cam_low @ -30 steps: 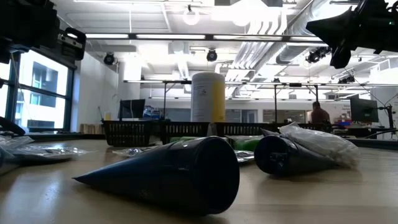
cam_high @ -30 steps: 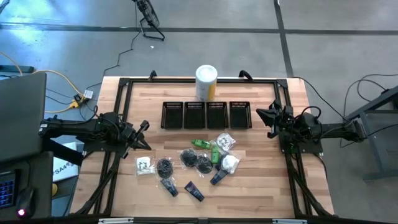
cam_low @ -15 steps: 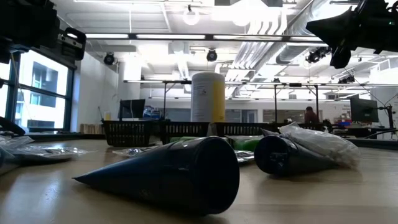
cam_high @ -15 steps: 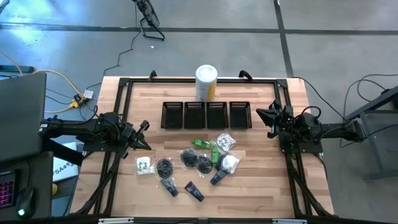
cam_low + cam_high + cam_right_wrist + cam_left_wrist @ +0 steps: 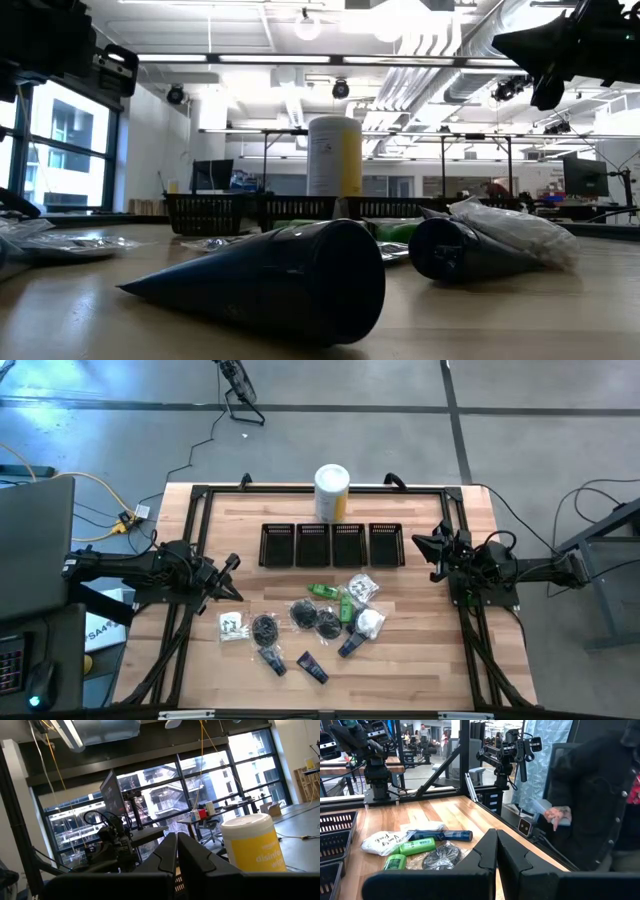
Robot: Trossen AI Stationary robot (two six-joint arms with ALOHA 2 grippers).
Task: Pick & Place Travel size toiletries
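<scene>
The travel size toiletries lie scattered on the wooden table's near half: dark blue tubes [image 5: 312,667], green bottles [image 5: 322,591], clear and white sachets [image 5: 369,622] and black round bundles [image 5: 265,628]. My left gripper [image 5: 232,567] hovers shut at the table's left edge, above and left of the pile; its wrist view shows the shut fingers [image 5: 496,851] with green bottles [image 5: 416,846] beyond. My right gripper [image 5: 420,543] hovers shut at the right edge, tilted upward, holding nothing [image 5: 177,847].
Several black mesh bins [image 5: 332,545] stand in a row across the table's middle. A white-and-yellow canister [image 5: 331,493] stands behind them at the far edge. A person in dark clothing [image 5: 600,795] stands beside the table's near side in the left wrist view.
</scene>
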